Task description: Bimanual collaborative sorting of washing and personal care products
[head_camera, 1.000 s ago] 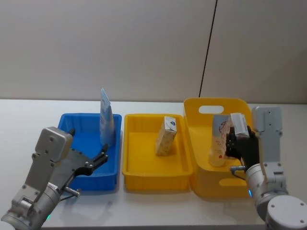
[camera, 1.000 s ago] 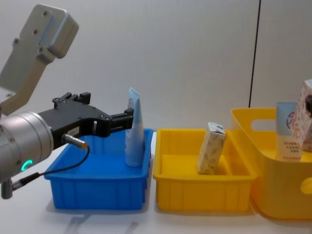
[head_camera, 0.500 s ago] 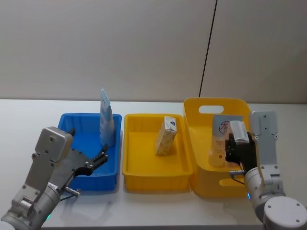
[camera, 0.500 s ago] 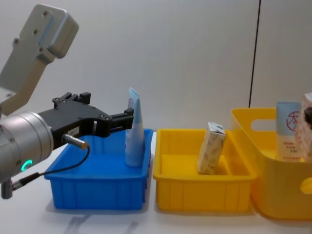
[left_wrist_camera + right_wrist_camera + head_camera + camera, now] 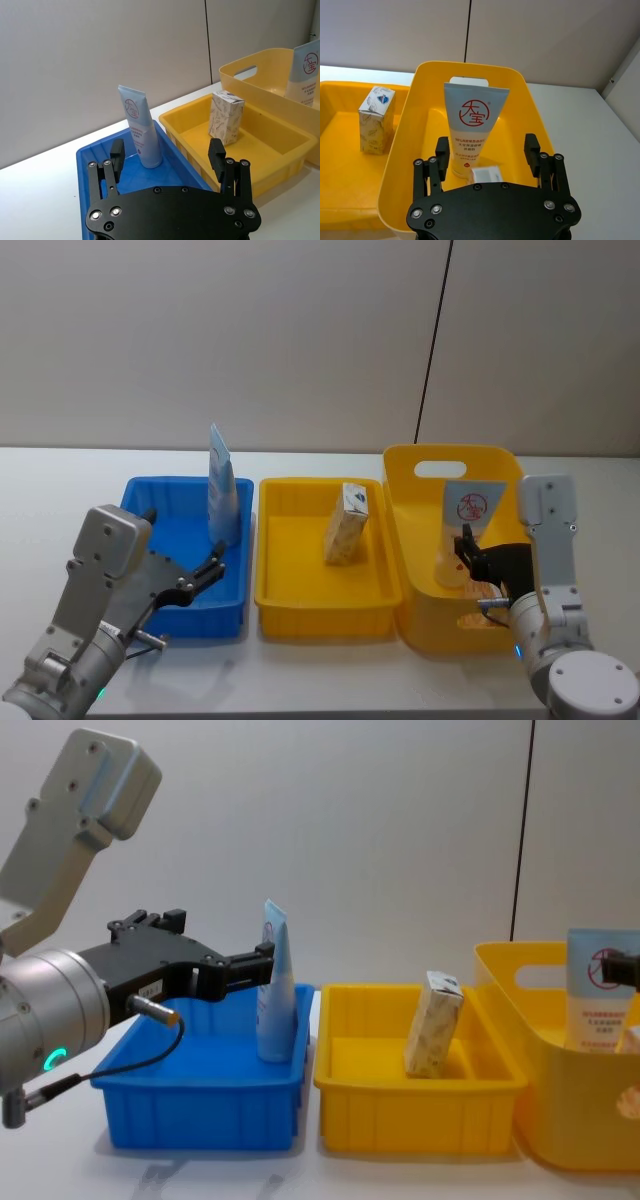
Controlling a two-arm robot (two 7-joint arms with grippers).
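A robotics lab or test bench: a plain white tabletop (image 5: 320, 680) is filling the lower frame, a bare grey panelled wall (image 5: 250, 340) is spanning the upper frame, a thin dark seam between the panels upper right.

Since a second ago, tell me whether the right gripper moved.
Yes. The right gripper, open now, dropped lower against the yellow basket beside the red-logo tube.
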